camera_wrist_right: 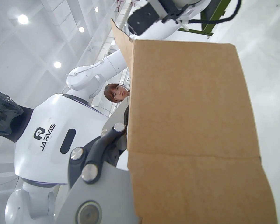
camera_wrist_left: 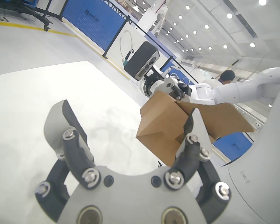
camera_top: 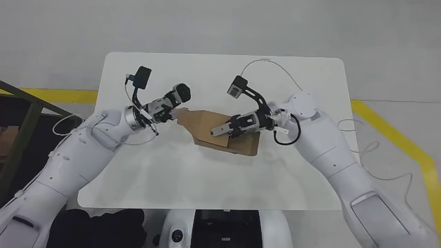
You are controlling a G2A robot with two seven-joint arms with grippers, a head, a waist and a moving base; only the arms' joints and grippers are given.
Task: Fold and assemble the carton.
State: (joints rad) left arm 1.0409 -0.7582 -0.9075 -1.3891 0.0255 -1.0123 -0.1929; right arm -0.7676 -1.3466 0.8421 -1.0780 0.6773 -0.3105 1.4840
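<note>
A brown cardboard carton (camera_top: pixel 222 132), partly folded, is held above the middle of the white table (camera_top: pixel 310 179). My right gripper (camera_top: pixel 231 129) is shut on the carton's edge; in the left wrist view it (camera_wrist_left: pixel 179 92) pinches the far panel. In the right wrist view the carton (camera_wrist_right: pixel 189 117) hides one finger, and the other finger (camera_wrist_right: pixel 117 129) lies against its side. My left gripper (camera_wrist_left: pixel 130 120) is open at the carton's (camera_wrist_left: pixel 163 122) left end. One of its fingers (camera_wrist_left: pixel 192 124) touches a flap, while the other stands free over the table.
A thin white cable (camera_top: pixel 275 65) loops over the back of the table. A dark green frame (camera_top: pixel 21 110) stands off the table's left side. Yellow floor tape (camera_top: pixel 406 145) runs past both sides. Bare tabletop lies in front of and behind the carton.
</note>
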